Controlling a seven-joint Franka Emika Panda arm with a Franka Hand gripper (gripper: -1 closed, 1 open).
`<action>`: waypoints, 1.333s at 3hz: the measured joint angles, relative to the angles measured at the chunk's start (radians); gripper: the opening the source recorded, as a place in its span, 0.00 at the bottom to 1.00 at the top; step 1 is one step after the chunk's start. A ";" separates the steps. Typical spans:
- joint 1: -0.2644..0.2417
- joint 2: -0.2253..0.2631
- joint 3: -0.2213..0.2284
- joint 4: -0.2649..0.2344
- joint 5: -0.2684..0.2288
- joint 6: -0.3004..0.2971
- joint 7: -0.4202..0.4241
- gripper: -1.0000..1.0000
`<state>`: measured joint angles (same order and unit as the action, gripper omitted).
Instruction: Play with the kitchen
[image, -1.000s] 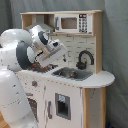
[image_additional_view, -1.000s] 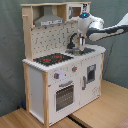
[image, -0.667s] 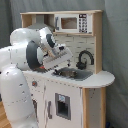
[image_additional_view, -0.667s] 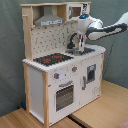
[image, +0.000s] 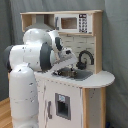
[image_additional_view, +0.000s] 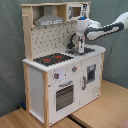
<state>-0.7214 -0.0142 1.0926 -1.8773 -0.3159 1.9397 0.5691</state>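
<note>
The sink (image: 75, 75) sits directly beneath the hand, which hangs over the basin at the kitchen (image_additional_view: 60, 80) counter's right end in the second exterior view. The hand is open and holding nothing. The kitchen stands upright, its long axis vertical, front facing the second exterior view's near right; the hob (image_additional_view: 52, 59) lies to the left of the sink, the microwave (image: 74, 23) up above.
</note>
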 joint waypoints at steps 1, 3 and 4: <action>0.002 0.064 0.010 0.002 -0.010 0.032 -0.072 1.00; 0.055 0.211 0.018 0.039 -0.077 0.072 -0.164 1.00; 0.062 0.212 0.018 0.039 -0.077 0.072 -0.165 1.00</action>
<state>-0.6599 0.1974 1.1102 -1.8381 -0.3929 2.0120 0.4038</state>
